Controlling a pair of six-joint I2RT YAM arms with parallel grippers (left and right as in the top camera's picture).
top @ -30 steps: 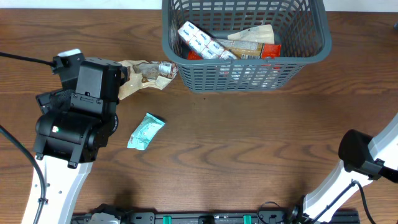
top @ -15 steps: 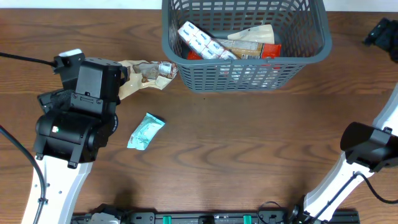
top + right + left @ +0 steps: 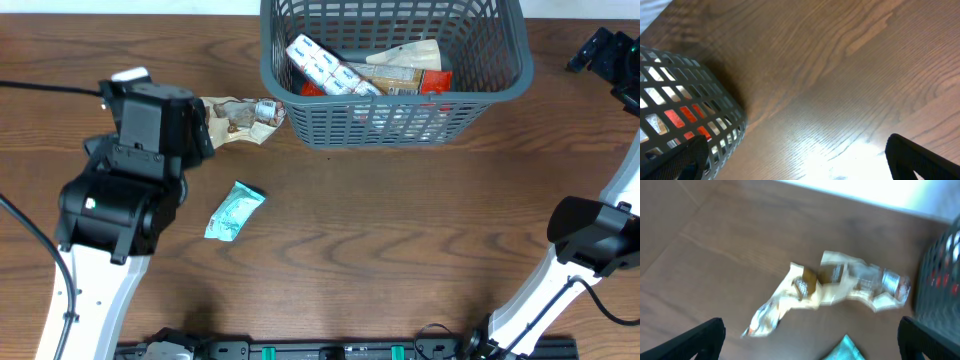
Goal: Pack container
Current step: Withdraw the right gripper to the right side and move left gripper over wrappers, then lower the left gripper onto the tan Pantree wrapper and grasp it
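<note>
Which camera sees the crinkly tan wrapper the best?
The left wrist view: the whole tan wrapper lies uncovered, though blurry. Overhead, the left arm hides part of it. The right wrist view does not show it.

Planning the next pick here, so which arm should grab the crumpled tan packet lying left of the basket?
Left. The left gripper hangs open right over the tan packet, beside the container. The right gripper is open on the container's other side, over the table, far from that packet.
</note>
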